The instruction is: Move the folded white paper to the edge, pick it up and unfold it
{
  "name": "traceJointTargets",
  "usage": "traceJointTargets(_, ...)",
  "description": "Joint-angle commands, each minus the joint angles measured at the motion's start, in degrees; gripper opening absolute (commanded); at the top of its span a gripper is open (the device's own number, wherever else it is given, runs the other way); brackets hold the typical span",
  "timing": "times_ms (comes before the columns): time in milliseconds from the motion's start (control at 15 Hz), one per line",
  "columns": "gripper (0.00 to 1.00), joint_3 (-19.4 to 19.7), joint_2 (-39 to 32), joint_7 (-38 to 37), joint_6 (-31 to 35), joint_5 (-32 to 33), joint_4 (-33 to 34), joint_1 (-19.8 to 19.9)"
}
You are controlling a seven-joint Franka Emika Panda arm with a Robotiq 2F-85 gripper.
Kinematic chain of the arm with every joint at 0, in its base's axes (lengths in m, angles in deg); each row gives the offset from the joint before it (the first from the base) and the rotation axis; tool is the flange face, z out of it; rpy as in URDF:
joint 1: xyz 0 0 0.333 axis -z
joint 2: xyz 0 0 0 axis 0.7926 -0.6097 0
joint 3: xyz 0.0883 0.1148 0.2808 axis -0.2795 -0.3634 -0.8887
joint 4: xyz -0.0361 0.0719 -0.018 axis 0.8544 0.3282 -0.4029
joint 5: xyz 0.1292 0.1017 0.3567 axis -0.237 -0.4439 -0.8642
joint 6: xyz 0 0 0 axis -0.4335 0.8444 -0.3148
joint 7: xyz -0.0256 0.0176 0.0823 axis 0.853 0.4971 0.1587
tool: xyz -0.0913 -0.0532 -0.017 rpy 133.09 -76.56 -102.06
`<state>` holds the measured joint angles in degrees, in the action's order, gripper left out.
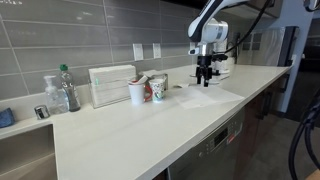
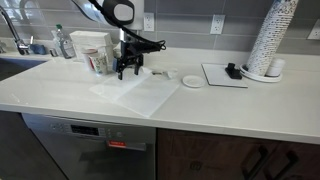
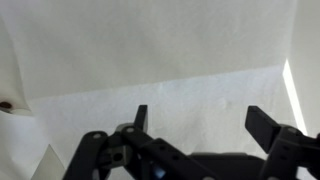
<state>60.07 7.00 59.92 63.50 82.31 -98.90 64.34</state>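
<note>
The folded white paper [image 2: 140, 92] lies flat on the long white countertop, reaching toward the front edge [image 2: 150, 111]. In an exterior view it shows as a faint sheet [image 1: 212, 97] below the arm. My gripper [image 2: 127, 70] hangs over the paper's far part, fingers pointing down, also seen in an exterior view [image 1: 205, 78]. In the wrist view the gripper [image 3: 200, 118] is open and empty, its two fingers spread wide just above the paper [image 3: 170, 95]. Whether the fingertips touch the sheet I cannot tell.
A white ribbed box [image 1: 111, 85] and cups [image 1: 147, 90] stand by the wall behind the paper. Bottles [image 1: 62, 90] stand by the sink. A small round dish [image 2: 191, 81], a flat tray [image 2: 224, 75] and a tall stack of cups [image 2: 271, 40] stand farther along the counter.
</note>
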Motion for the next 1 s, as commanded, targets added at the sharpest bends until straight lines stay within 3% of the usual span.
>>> traceJointTargets(0,1.0,2.01,6.48,-8.32,-2.49,-2.75,-5.74,-0.25)
traceJointTargets(933,1.0,8.08,28.11,-44.69,3.52,-4.63,-21.81,-1.66)
